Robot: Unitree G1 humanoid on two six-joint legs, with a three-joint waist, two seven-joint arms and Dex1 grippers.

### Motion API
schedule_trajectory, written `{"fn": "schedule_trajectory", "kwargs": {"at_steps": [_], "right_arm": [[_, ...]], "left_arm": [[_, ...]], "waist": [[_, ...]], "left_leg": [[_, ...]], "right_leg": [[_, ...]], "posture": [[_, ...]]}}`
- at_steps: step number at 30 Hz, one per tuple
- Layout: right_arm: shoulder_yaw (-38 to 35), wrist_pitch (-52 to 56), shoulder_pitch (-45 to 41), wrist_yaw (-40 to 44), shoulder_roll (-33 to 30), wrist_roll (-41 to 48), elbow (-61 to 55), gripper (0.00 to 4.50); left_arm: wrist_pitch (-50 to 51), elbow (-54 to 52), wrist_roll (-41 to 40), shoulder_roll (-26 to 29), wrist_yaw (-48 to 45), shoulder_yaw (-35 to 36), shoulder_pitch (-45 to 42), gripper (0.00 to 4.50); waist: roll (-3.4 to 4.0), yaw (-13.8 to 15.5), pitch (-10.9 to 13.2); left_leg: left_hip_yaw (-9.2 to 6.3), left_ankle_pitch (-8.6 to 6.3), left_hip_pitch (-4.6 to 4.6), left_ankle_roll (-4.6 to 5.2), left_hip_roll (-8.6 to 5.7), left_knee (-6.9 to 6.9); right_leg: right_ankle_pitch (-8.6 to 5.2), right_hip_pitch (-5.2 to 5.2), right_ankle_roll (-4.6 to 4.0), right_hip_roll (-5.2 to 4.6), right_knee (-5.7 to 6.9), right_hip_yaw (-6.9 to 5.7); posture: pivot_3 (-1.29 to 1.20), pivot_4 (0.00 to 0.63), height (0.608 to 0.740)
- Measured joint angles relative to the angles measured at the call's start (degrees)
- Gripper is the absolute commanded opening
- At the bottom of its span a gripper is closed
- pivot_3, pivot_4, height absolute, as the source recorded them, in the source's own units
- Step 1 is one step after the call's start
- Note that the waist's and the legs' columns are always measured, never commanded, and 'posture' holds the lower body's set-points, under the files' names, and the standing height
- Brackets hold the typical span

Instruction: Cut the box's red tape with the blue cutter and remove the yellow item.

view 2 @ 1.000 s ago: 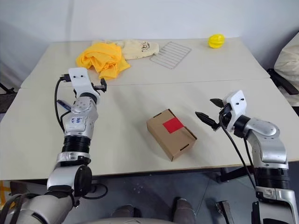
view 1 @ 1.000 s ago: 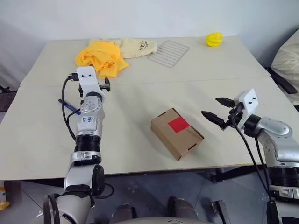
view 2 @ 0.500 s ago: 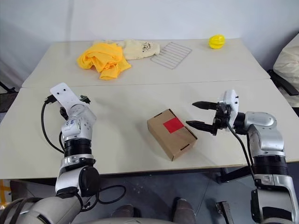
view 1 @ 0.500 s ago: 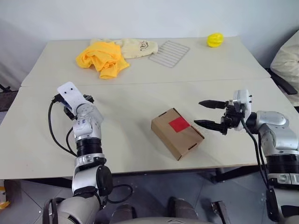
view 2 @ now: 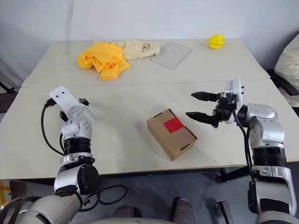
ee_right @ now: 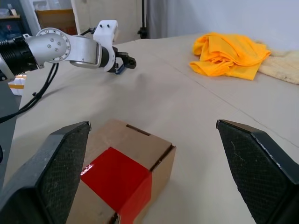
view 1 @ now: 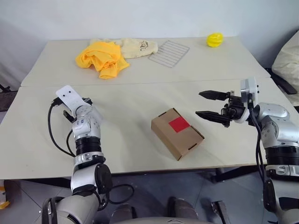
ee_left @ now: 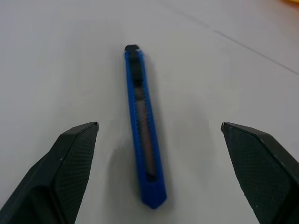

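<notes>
The brown cardboard box (view 1: pixel 177 133) lies shut near the table's front edge, with the red tape (view 1: pixel 178 124) across its lid seam. To its right my right gripper (view 1: pixel 198 103) hovers open, fingers pointing at the box and a short way from it. The blue cutter (ee_left: pixel 142 126) lies flat on the table at the left. My left gripper (ee_left: pixel 159 125) is open just above it, one finger on each side, touching nothing. In the head views my left hand covers the cutter. The yellow item is out of view.
At the back of the table (view 1: pixel 140 93) lie a crumpled yellow cloth (view 1: pixel 102 57), a cream cloth (view 1: pixel 135 47) and a wire rack (view 1: pixel 169 52). A bright lemon-yellow round object (view 1: pixel 214 39) sits at the far right. A seam runs across the table's middle.
My left hand has sunk and swung left, tipping down over the cutter. My right gripper has turned to point left at the box and risen a little. The box has not moved.
</notes>
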Motion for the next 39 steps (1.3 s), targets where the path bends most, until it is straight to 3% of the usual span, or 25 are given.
{"fn": "schedule_trajectory", "kwargs": {"at_steps": [4,9,21,24,28,38,39], "right_arm": [[0.00,-0.23,0.00,0.11,-0.76,-0.08,0.08,4.50],[0.00,-0.42,-0.06,0.20,-0.96,-0.46,1.02,4.50],[0.03,-1.55,-0.74,0.53,-0.97,-1.93,1.93,4.50],[0.03,-1.56,-0.74,0.53,-1.00,-2.31,2.23,4.50],[0.03,-1.56,-0.74,0.52,-1.02,-2.60,2.26,4.50],[0.03,-1.56,-0.74,0.37,-1.53,-3.06,2.26,4.50],[0.03,-1.56,-0.74,0.37,-1.53,-3.07,2.26,4.50]], "left_arm": [[3.88,-1.47,-1.06,-0.13,2.10,1.60,0.14,4.47],[7.50,-3.78,-2.07,-0.17,3.21,2.51,0.22,3.32],[11.16,-5.19,-2.97,0.28,3.13,3.84,0.18,3.32],[11.54,-4.97,-3.41,0.75,3.02,4.10,0.12,2.76],[13.49,-3.62,-4.00,2.76,2.54,4.42,-0.28,1.60],[17.83,-2.62,-4.03,4.83,1.57,3.96,-1.09,1.60],[17.99,-2.63,-4.03,4.89,1.52,3.98,-1.09,1.42]], "waist": [[-0.01,-0.06,0.00],[-0.01,0.02,0.00],[0.00,0.00,0.00],[0.02,-0.08,-0.01],[0.03,-0.02,-0.02],[0.04,-0.03,-0.03],[0.04,-0.03,-0.03]], "left_leg": [[0.00,0.00,0.00,0.00,0.00,0.00],[0.00,0.00,0.01,0.00,0.00,0.01],[0.03,0.00,0.06,0.00,0.00,0.02],[0.04,0.00,0.10,0.00,0.00,0.02],[0.05,0.01,0.26,-0.02,0.01,0.03],[0.18,0.01,0.54,-0.02,0.01,-0.01],[0.18,0.01,0.55,-0.02,0.01,-0.01]], "right_leg": [[0.00,0.00,0.00,0.00,0.00,0.00],[0.00,0.00,0.00,0.00,0.01,0.01],[0.00,0.02,0.00,0.00,0.06,0.05],[0.00,0.02,0.00,0.00,0.11,0.08],[0.01,0.12,-0.01,0.00,0.21,0.13],[0.01,0.28,-0.01,0.00,0.25,0.28],[0.01,0.29,-0.01,0.00,0.25,0.29]], "posture": [[0.00,0.150,0.740],[0.00,0.150,0.740],[0.00,0.150,0.740],[0.00,0.150,0.740],[0.00,0.150,0.740],[0.00,0.150,0.740],[0.00,0.150,0.740]]}}
